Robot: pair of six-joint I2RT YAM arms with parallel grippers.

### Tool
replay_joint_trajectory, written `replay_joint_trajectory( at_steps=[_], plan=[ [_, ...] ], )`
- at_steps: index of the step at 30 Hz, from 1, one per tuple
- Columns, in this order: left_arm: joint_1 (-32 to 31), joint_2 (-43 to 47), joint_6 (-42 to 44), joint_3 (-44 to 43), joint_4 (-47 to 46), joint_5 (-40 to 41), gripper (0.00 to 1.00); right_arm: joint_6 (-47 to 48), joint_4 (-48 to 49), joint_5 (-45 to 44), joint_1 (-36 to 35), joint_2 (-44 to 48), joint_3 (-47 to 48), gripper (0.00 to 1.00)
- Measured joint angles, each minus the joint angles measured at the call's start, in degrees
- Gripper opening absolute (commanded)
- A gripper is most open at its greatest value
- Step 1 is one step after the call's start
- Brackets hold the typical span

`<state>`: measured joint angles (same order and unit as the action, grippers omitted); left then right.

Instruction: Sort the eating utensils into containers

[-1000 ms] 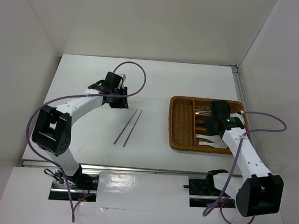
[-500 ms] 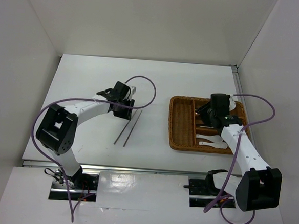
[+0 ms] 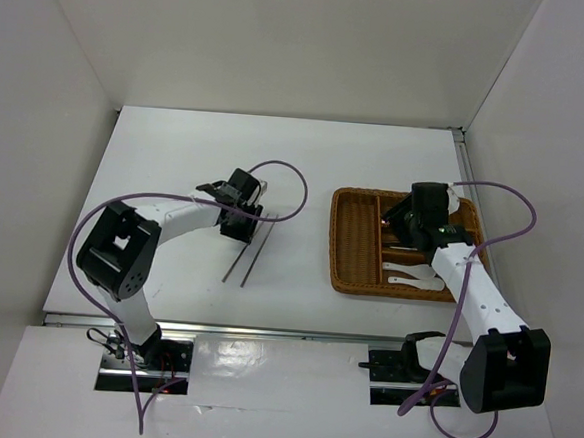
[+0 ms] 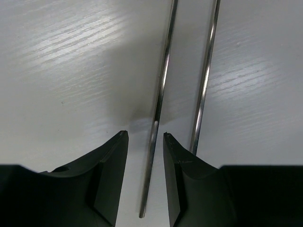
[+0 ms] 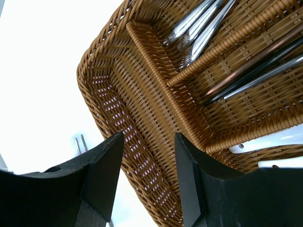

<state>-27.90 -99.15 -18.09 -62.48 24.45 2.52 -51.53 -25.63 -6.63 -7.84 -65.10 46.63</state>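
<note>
Wicker tray (image 5: pixel 113 113) beneath it, the right gripper (image 5: pixel 147 142) has risen, released, while the left gripper (image 4: pixel 146 139) has swung onto the chopsticks (image 4: pixel 160 94), spread astride one, so pickup seems next.

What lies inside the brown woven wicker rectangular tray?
Silver metal forks lie in one short compartment, thin dark and reddish-brown sticks in the next, two white short spoons in another. The right gripper, above the tray, hides parts of these compartments from the top camera.
</note>
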Motion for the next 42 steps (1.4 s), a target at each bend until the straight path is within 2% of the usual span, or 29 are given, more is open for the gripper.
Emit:
replay_joint_trajectory(
  at_steps=[5,13,24,33,37,42],
  plan=[
    [-1.2,-0.6,0.0,0.0,0.0,0.4,0.49,0.1,0.0,-0.1,0.0,0.0,0.0,0.56],
    [-2.6,-3.5,0.0,-1.0,0.1,3.3,0.40,0.4,0.0,-0.2,0.0,0.0,0.0,0.56],
    [-2.6,-5.0,0.0,-2.8,0.7,4.0,0.08,1.1,0.0,-0.8,0.0,0.5,0.0,0.57],
    [-2.6,-5.9,-3.6,-5.4,2.6,3.0,0.07,3.5,0.4,0.0,0.0,0.5,0.1,0.57],
    [-2.8,-5.5,-8.8,-11.6,6.6,0.7,0.08,4.4,0.8,0.2,0.0,0.6,0.1,0.57],
    [-5.2,-2.4,-17.1,-20.0,5.9,-0.3,0.09,4.7,1.2,-0.2,0.0,1.2,0.1,0.62]
  ],
)
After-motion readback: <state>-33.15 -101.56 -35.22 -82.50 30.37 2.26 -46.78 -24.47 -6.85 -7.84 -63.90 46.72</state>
